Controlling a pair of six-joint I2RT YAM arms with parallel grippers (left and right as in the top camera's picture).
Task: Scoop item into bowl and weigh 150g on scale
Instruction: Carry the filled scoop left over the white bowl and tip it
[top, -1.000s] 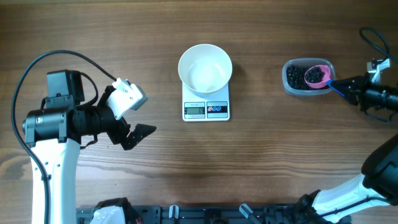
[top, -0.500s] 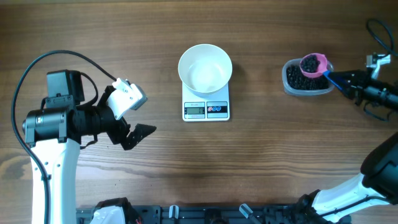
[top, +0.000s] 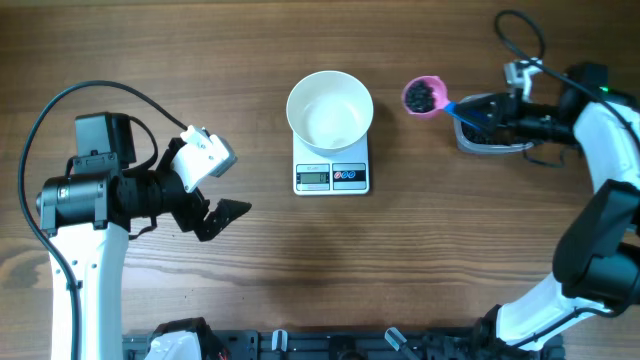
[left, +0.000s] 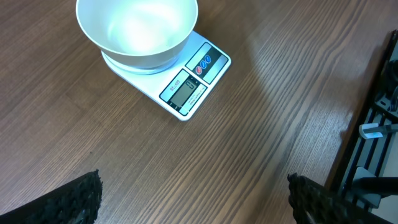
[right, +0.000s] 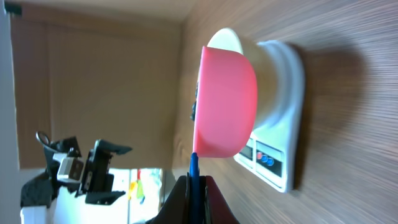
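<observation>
right tool (top: 476, 112) is clamping scoop (top: 436, 85) of beads (top: 422, 97) near bowl (top: 330, 112) | bowl is sitting on scale (top: 332, 178) | left tool (left: 196, 200) is gaping wide, empty

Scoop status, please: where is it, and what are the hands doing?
Right hand shut on scoop, loaded with beans, between tub and bowl. Left hand open, empty. Bowl empty on scale; path clear.

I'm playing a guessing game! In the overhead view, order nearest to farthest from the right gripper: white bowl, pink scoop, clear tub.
1. Pink scoop: held by the right gripper.
2. Clear tub: just beneath.
3. White bowl: leftward, on the scale.
</observation>
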